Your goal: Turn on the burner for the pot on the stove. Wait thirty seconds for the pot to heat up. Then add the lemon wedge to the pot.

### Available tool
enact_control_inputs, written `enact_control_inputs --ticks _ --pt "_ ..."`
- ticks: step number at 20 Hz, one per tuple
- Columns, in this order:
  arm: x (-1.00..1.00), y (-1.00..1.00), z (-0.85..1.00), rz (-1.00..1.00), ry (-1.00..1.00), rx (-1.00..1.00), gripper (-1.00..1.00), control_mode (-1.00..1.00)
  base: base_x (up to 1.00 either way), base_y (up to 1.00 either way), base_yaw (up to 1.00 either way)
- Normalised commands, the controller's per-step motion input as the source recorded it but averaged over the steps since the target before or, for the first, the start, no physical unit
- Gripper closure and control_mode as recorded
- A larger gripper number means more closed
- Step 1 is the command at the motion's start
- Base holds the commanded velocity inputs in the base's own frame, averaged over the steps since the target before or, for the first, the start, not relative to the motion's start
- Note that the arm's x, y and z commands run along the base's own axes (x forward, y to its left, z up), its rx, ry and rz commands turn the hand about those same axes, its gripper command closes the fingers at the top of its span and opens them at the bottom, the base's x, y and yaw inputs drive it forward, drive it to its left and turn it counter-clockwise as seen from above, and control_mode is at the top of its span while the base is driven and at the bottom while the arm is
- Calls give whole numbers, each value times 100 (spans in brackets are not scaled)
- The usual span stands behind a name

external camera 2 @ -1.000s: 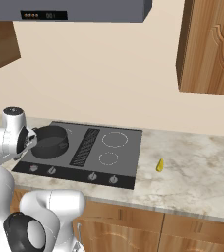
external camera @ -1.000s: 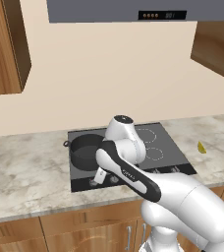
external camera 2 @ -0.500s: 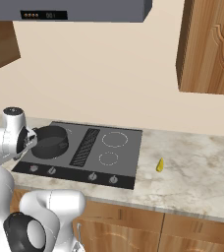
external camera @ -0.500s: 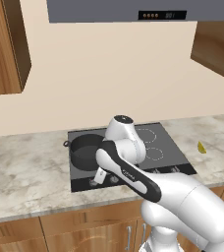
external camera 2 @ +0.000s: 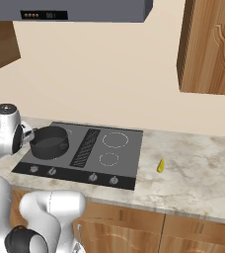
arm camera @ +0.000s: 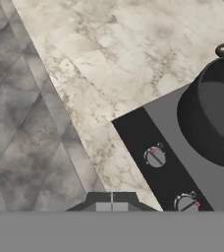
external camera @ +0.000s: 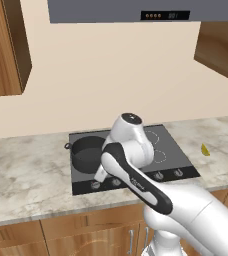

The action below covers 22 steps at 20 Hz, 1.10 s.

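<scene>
Pot [external camera 2: 49,142], left of frame: dark grey metal, matt. Stove [external camera 2: 129,158], centre: smooth dark surface, ribbed black grille [external camera 2: 86,147]. Bench [external camera 2: 198,170], right: veined marble-look stone, smooth. Cabinets [external camera 2: 210,47], upper right: varnished wood grain. Lemon wedge [external camera 2: 160,165]: yellow, smooth.

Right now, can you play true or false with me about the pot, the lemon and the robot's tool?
1. The pot sits on the stove. True.
2. The lemon wedge is inside the pot. False: it lies on the counter, to the right of the stove.
3. The pot has a lid on. False: it is open on top, and nothing shows inside it.
4. The tool is shut and holds nothing. True.
5. The tool is over the lemon wedge. False: it is at the pot's end of the stove, close to the knobs.
</scene>
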Motion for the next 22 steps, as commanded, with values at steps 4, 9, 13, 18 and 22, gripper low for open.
enact_control_inputs --ticks 4,9,13,18,22 --pt "-14 0 62 -13 -2 3 100 -100 0 0 0" --pt "-11 -14 42 -40 25 1 100 -100 0 0 0" --pt "-4 -66 43 -47 12 0 100 -100 0 0 0" --pt "-3 -75 3 -36 -11 0 100 -100 0 0 0" --pt "0 -70 -4 -32 -2 4 100 -100 0 0 0"
